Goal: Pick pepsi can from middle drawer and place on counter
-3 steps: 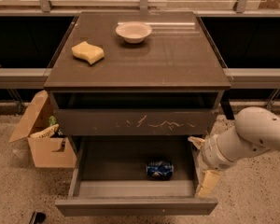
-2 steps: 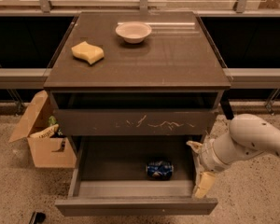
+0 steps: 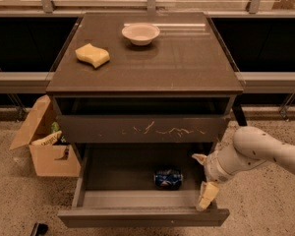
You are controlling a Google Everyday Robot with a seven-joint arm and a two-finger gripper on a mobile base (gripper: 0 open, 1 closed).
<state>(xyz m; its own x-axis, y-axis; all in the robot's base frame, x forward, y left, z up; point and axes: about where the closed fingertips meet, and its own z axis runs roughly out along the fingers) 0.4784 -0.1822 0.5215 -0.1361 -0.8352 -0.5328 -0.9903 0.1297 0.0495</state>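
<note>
The pepsi can [image 3: 168,179] lies on its side in the pulled-out middle drawer [image 3: 137,216], right of centre on the drawer floor. The drawer's plain front panel faces me at the bottom. My gripper [image 3: 202,177] is at the drawer's right inner side, just right of the can and apart from it. It is open and empty, with one pale finger [image 3: 198,158] toward the back and the other [image 3: 207,195] near the front panel. The dark brown counter [image 3: 177,58] is the cabinet's top, above.
A pale bowl [image 3: 140,33] and a yellow sponge [image 3: 92,55] sit on the counter. A closed drawer front with pale scratches [image 3: 142,128] overhangs the open drawer. An open cardboard box [image 3: 46,149] stands on the floor at the left.
My arm has shifted left, bringing the gripper closer to the drawer's right side and the can. The can has not moved.
</note>
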